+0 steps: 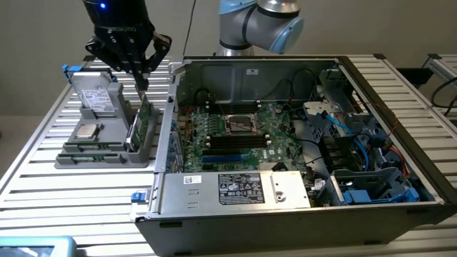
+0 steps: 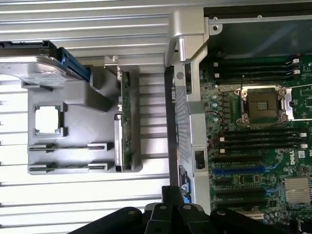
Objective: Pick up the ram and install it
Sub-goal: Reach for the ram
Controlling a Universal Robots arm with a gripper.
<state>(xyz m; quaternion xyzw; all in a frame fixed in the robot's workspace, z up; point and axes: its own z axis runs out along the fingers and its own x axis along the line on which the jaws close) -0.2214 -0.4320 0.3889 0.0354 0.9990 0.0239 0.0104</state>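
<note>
The ram [image 1: 143,120] is a slim green strip standing on its long edge in a slot at the near side of a grey parts tray [image 1: 107,155], just outside the open computer case. From the wrist it appears edge-on as a thin green line [image 2: 126,122] in the tray [image 2: 73,146]. My gripper [image 1: 142,83] hangs high above the table, fingers drawn together to a point with nothing between them. Its black fingers [image 2: 165,197] show in the wrist view. Black memory slots [image 1: 236,142] lie on the motherboard beside the processor socket [image 2: 263,105].
The tray also holds a hard drive [image 1: 96,99] and a processor chip [image 1: 87,131]. The case's metal wall [image 1: 170,118] stands between tray and motherboard. A power supply [image 1: 239,187] and cable bundles [image 1: 335,134] crowd the case's front and the exterior view's right.
</note>
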